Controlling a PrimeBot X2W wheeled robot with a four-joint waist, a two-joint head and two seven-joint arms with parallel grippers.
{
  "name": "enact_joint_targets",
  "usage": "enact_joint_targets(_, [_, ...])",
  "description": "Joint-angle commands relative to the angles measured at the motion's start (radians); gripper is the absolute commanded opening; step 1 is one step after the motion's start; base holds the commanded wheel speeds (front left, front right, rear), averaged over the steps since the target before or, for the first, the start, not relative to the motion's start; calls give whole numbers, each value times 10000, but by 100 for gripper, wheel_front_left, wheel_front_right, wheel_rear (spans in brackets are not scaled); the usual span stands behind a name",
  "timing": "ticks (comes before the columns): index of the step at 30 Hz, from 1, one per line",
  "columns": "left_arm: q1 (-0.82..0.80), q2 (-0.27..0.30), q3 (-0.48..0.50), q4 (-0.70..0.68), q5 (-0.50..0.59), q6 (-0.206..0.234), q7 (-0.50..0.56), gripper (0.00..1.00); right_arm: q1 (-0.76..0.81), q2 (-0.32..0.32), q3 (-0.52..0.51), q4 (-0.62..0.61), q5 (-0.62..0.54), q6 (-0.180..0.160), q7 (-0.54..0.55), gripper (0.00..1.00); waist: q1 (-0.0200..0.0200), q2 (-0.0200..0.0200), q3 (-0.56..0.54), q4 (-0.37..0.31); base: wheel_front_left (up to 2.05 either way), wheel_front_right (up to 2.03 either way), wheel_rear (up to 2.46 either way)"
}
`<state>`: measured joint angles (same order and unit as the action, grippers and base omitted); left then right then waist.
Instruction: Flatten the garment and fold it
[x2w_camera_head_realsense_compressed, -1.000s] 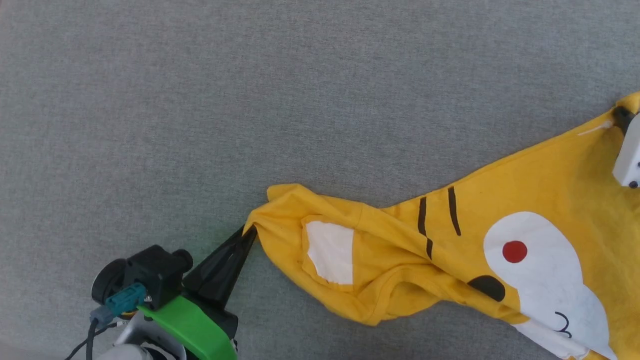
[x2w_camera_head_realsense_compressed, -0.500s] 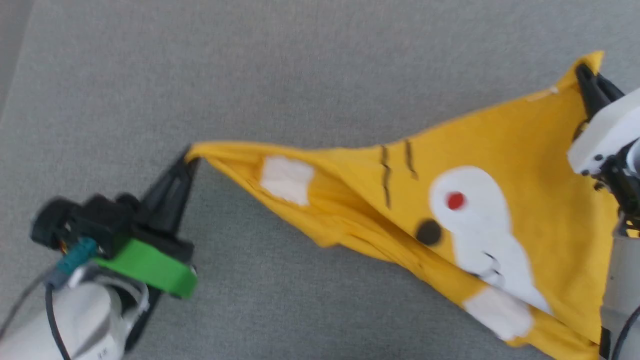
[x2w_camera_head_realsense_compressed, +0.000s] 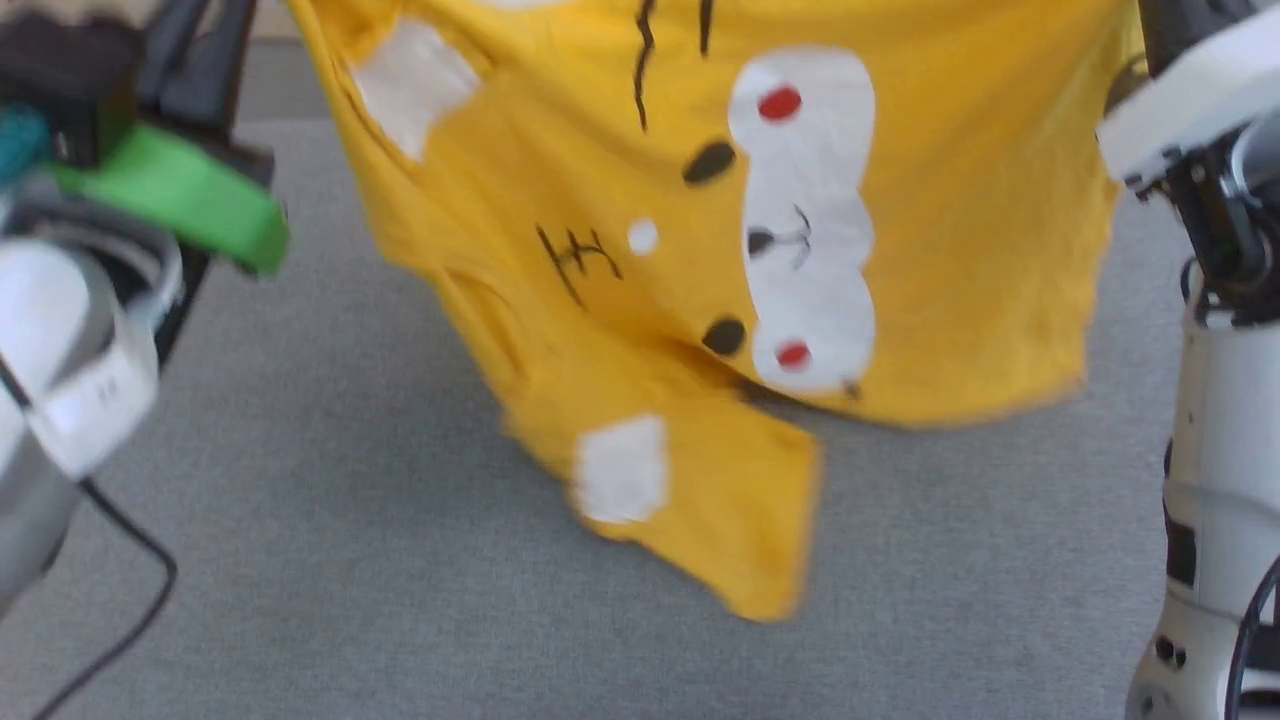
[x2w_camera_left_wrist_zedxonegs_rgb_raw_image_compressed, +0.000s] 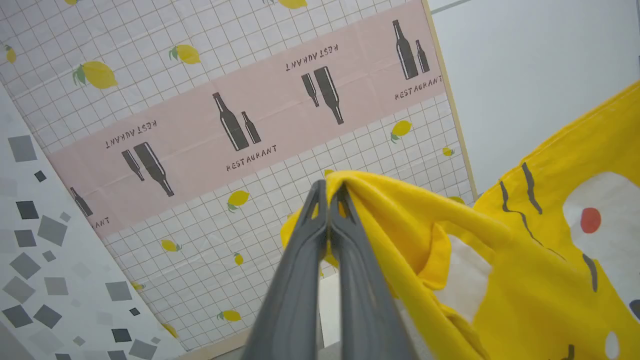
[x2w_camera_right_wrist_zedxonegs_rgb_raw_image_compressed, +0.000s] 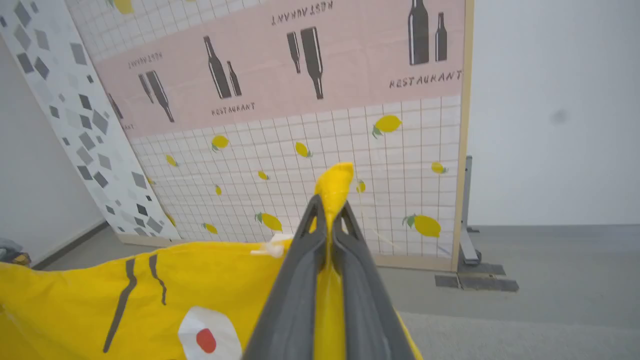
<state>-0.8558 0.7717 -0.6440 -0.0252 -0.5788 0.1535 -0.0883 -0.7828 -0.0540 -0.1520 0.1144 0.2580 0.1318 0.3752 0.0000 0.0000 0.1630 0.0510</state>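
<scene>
The mustard-yellow T-shirt (x2w_camera_head_realsense_compressed: 960, 200) hangs in the air, spread between my two grippers, with its printed face toward the head camera. A white square patch (x2w_camera_head_realsense_compressed: 620, 470) sits on the sleeve that droops lowest, and two short dark stripes (x2w_camera_head_realsense_compressed: 645, 60) are near the top. My left gripper (x2w_camera_left_wrist_zedxonegs_rgb_raw_image_compressed: 328, 192) is shut on one bunched yellow corner (x2w_camera_left_wrist_zedxonegs_rgb_raw_image_compressed: 380, 200). My right gripper (x2w_camera_right_wrist_zedxonegs_rgb_raw_image_compressed: 330, 207) is shut on the opposite corner (x2w_camera_right_wrist_zedxonegs_rgb_raw_image_compressed: 334, 182), which pokes up between its tips. In the head view the left fingers (x2w_camera_head_realsense_compressed: 205, 60) and right fingers (x2w_camera_head_realsense_compressed: 1165, 30) run off the top edge.
Grey cloth-covered surface (x2w_camera_head_realsense_compressed: 350, 560) lies below the hanging shirt. A panel printed with lemons and bottles (x2w_camera_right_wrist_zedxonegs_rgb_raw_image_compressed: 300, 75) stands ahead on a metal foot (x2w_camera_right_wrist_zedxonegs_rgb_raw_image_compressed: 467, 215), next to a speckled panel (x2w_camera_right_wrist_zedxonegs_rgb_raw_image_compressed: 75, 100). A black cable (x2w_camera_head_realsense_compressed: 130, 610) trails from my left arm.
Both grippers have risen and spread apart, lifting the shirt off the surface; it went from crumpled and stretched low to hanging open. The head view has shifted too.
</scene>
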Motion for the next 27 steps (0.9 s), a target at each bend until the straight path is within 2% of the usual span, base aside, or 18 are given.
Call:
enact_joint_targets(1, [-539,-219,-27,291,78,-163,107,0,-361,18,79,236,74,-11,-215,0,0,0,-882,-317,0,0,0])
enact_joint_targets(8, [-2731,-726,-226,1857,464,-943,639,0,-1741,31,394,1528,26,-11,-729,0,0,0,-1385,-535,0,0,0])
enact_joint_targets(17, [-4226,-888,-522,2842,685,-1668,1360,0,-2655,35,896,2462,198,-11,-574,0,0,0,-1398,-836,0,0,0])
enact_joint_targets(22, [-4637,-743,-729,3079,462,-2157,2249,0,-3207,36,1183,2843,329,-11,80,0,0,0,-797,-1140,0,0,0])
enact_joint_targets(27, [-5452,-556,-619,3276,445,-2296,2756,0,-4228,36,1322,3347,49,-11,401,0,0,0,464,-1476,0,0,0])
